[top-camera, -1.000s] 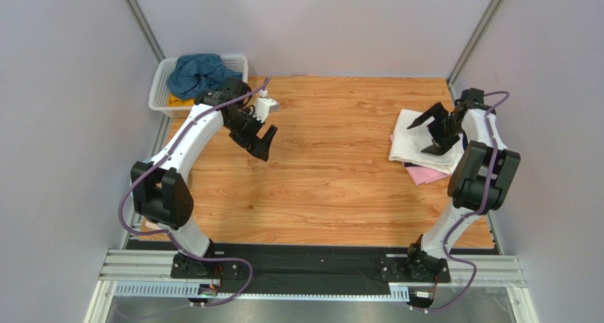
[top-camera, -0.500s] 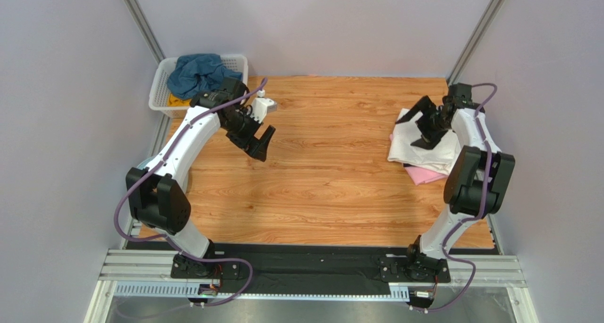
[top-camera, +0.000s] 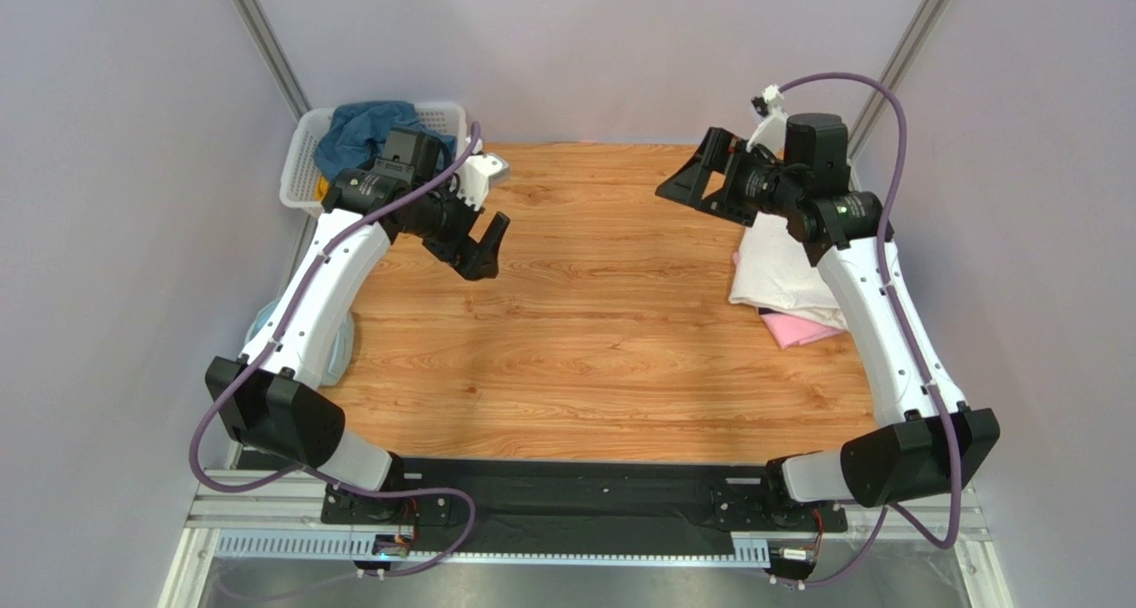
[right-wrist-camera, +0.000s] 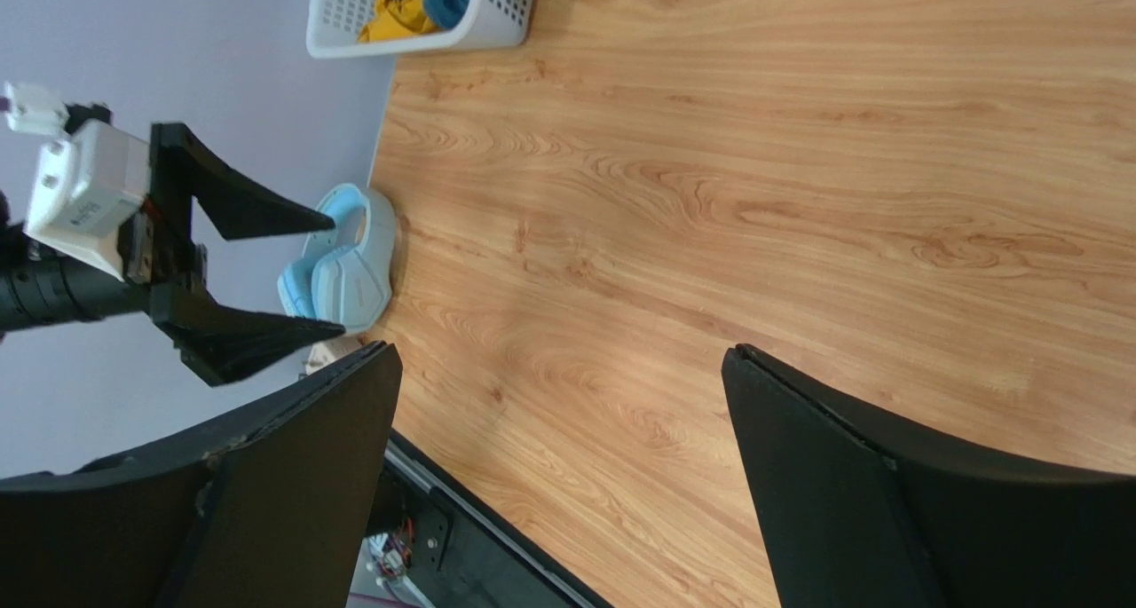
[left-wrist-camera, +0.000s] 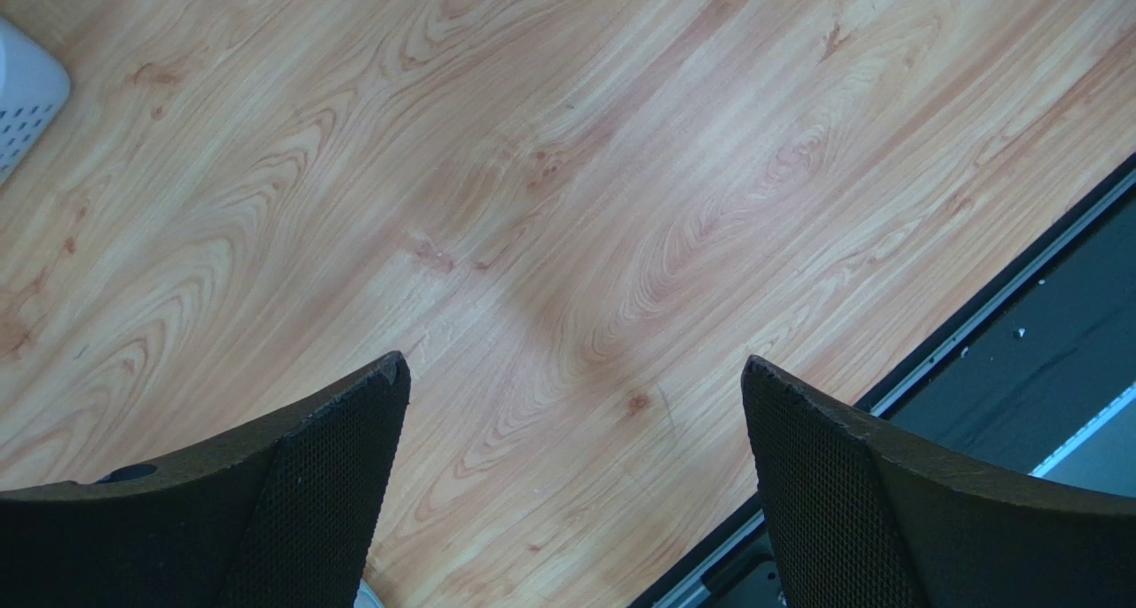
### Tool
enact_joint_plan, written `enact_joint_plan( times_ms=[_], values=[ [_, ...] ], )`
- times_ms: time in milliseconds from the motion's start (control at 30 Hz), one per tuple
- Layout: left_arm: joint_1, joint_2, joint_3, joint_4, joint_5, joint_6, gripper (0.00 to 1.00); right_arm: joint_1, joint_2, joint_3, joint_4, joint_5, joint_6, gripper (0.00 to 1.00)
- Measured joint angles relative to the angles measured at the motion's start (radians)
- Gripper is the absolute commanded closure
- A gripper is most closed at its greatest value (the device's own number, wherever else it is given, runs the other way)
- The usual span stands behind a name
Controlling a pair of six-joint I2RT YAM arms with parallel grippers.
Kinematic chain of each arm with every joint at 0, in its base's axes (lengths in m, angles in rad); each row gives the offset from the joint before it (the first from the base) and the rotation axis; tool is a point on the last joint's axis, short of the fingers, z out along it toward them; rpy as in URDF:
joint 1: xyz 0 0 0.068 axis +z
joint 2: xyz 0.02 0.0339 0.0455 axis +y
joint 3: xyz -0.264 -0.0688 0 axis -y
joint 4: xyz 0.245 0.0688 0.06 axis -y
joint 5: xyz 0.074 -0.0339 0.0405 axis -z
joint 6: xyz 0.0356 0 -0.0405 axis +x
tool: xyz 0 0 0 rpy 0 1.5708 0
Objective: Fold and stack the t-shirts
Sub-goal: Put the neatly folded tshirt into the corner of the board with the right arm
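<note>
The right gripper [top-camera: 687, 179], jaws open, has lifted off the white t-shirt [top-camera: 780, 269], folded over the pink t-shirt [top-camera: 800, 330] at the table's [top-camera: 614, 355] right edge. The left gripper [top-camera: 483, 246], jaws also open, waits near the basket [top-camera: 302, 162] holding the teal-blue t-shirt [top-camera: 360, 126], likely next.

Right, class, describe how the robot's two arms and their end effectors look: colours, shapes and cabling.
Both the left arm and right arm have white curved links joined by bulky black joints. A purple cable loops along each. The left end effector and right end effector are black, each with two wedge-shaped fingers whose inner faces carry a fine mesh texture.
</note>
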Motion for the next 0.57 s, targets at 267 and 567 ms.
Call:
enact_joint_plan(
  times_ms=[267, 567],
  values=[
    [0.038, 0.019, 0.0, 0.04, 0.021, 0.0, 0.0, 0.026, 0.006, -0.072, -0.033, 0.043, -0.019, 0.0],
    [0.093, 0.064, -0.007, 0.081, 0.066, 0.0, 0.0, 0.029, 0.007, -0.071, -0.063, 0.087, -0.052, 0.0]
  ],
)
